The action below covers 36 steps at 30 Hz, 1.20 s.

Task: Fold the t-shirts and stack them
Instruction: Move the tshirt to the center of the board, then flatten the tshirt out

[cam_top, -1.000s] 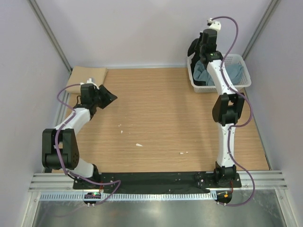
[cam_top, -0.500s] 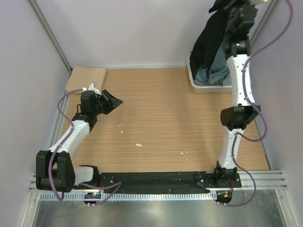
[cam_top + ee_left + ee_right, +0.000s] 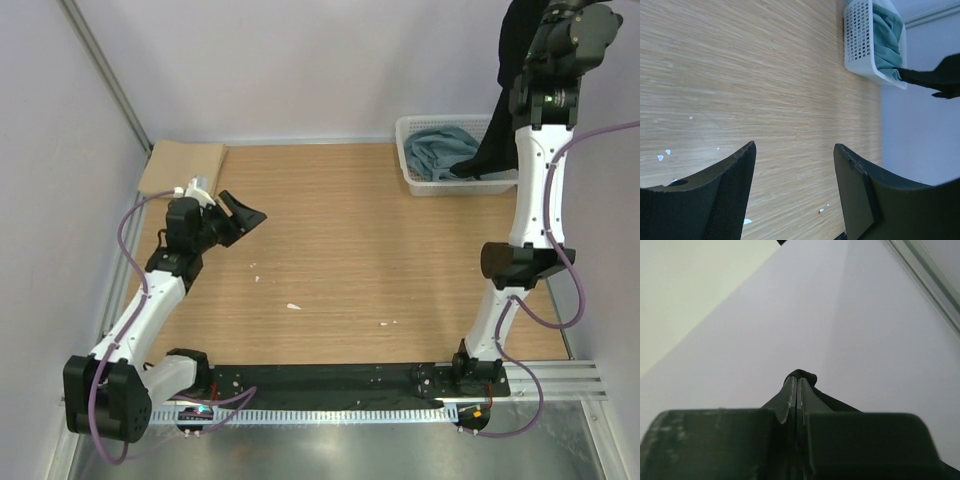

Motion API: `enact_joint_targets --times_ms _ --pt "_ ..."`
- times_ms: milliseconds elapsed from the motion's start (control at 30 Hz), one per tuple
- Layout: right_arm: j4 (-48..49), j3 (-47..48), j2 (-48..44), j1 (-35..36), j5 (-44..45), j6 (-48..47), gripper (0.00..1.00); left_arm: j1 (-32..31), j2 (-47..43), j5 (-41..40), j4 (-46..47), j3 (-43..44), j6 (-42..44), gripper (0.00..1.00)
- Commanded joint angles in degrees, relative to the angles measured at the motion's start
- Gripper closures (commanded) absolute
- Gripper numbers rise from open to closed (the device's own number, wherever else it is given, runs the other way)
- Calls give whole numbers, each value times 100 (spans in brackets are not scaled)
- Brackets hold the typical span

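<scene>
Wooden table [image 3: 350, 250], early work: the right gripper [image 3: 796, 390] has its jaws clamped on a black shirt [image 3: 495, 150] hanging high at upper right over the basket [image 3: 415, 180], where a blue-grey shirt [image 3: 440, 150] lies unfolded. At upper left a tan cardboard sheet lies flat, while the left gripper [image 3: 795, 147] hovers, jaws apart; most folding apparently remains.

One black t-shirt [image 3: 492, 150], one blue-grey t-shirt [image 3: 440, 152], one tan cardboard sheet [image 3: 183, 166], one basket [image 3: 440, 188], two arms, left [image 3: 150, 295] and right [image 3: 530, 190]

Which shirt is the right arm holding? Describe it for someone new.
Find the white basket at the far right of the top view. Over it hangs the black t-shirt, pinched in the right gripper. Unlike the blue-grey shirt lying inside, it dangles.
</scene>
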Motion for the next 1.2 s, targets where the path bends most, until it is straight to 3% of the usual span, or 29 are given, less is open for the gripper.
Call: enact_joint_targets --times_ms 0,200,333,433,467,533,600,633,667,767,900,1033,1167 --pt "498 124 -762 -116 -234 1151 99 -28 -192 136 -192 269 -119 35" --pt "-204 -1245 -2001 209 -1271 1576 99 -36 -543 119 -735 620 222 31" --pt "-854 -3403 -3388 1332 -1509 1365 99 -36 -781 -197 -1500 990 698 24" --pt "-1592 -4809 -3821 2298 -1947 1313 96 -36 -1018 -320 -1853 1192 830 20" --pt "-1786 -5260 -4145 2823 -2010 1295 88 -45 -1088 -373 -1914 1262 839 19" --pt "-2357 -6531 -4454 3151 -2195 1303 61 -45 -1317 -469 -2063 1359 883 18" --pt "-2858 -7405 -4868 3528 -2484 1409 41 -45 -1484 -811 -2397 1482 909 18" --pt "-2999 -8201 -4982 3601 -2599 1374 19 -45 -1632 -952 -2502 1500 918 16" --pt "-3419 -8539 -5079 3627 -2687 1313 16 -45 -1695 -1040 -2704 1474 918 16" --pt "-3870 -9621 -5501 3619 -2530 1023 13 -54 -1731 -989 -2968 1238 936 17" --pt "-4389 -10063 -5695 3610 -1111 268 19 -263 -1258 -541 -2970 859 804 26" --pt "-4285 -9749 -4838 3103 -596 -532 37 -862 -221 -803 -3003 911 813 24" --pt "-3593 -9054 -3608 2504 -973 -1174 41 -986 887 -857 -3031 1069 549 24"
